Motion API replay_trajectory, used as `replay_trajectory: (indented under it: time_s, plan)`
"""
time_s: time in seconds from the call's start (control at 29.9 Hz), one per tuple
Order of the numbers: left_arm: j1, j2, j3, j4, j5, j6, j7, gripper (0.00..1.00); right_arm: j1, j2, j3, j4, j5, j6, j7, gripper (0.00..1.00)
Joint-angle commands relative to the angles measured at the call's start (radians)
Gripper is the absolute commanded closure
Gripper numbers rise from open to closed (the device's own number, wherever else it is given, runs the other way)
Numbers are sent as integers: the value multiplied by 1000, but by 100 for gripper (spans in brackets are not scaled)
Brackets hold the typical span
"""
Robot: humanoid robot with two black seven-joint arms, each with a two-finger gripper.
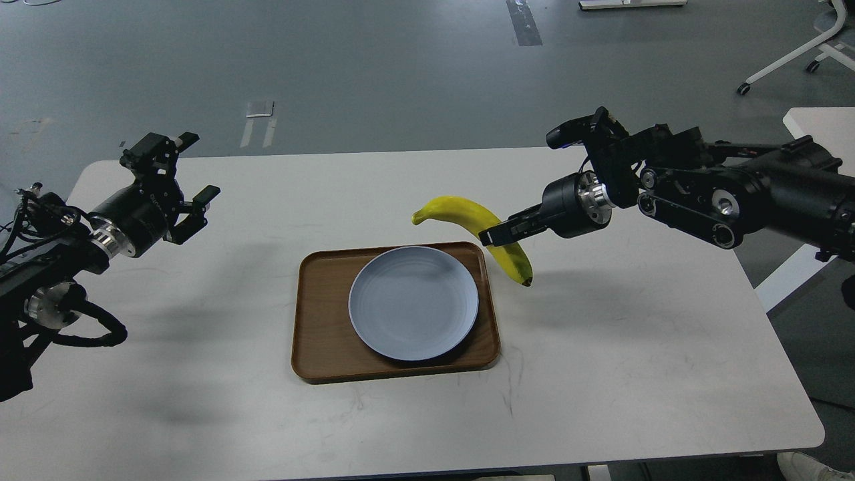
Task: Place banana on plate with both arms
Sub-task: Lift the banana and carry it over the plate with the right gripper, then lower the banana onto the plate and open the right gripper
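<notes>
The yellow banana (461,210) hangs in the air over the far right corner of the brown tray, stem end to the left, dark tip down right. My right gripper (491,235) is shut on its middle and holds it above the table. The pale blue-grey plate (413,302) lies on the tray, just below and left of the banana. My left gripper (194,170) is open and empty above the table's far left part, well away from the plate.
The brown wooden tray (320,334) sits in the middle of the white table (641,374). A second white table (811,127) and a chair base (788,60) stand at the far right, beyond the table.
</notes>
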State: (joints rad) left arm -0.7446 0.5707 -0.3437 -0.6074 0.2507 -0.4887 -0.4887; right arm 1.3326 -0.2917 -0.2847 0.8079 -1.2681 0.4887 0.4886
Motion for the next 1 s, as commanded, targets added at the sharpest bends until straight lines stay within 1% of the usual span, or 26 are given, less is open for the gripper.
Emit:
replay_trajectory:
  time_s: [0.0,0.17,0.4,0.6,0.74,0.77,0.8,0.94,0.97]
  plan:
    - [-1,1,0,0,-2,0,0,1,2,78,-42,-25,1,0,0,100]
    - [-1,1,0,0,-2,0,0,1,2,152,-76,-67,6,0,0,100]
    - [-2,-3,0,0,-2,0,0,1,2,244,-139,-133,96,0,0,100]
    - [-2,-5,0,0,-2,0,0,1,-3,290,-159,-165,101,0,0,100]
    - [-2,-3,0,0,-2,0,0,1,-10,292,-159,-191,101,0,0,100]
    - [-2,-3,-1,0,-2,0,0,1,-13,292,-160,-200,102,0,0,99]
    - [-2,-2,0,0,-2,0,0,1,-16,292,-159,-205,104,0,0,93]
    - [-2,-2,-1,0,-2,0,0,1,-16,292,-163,-207,141,0,0,81]
    - [-4,-2,-1,0,-2,0,0,1,-16,292,-163,-205,151,0,0,74]
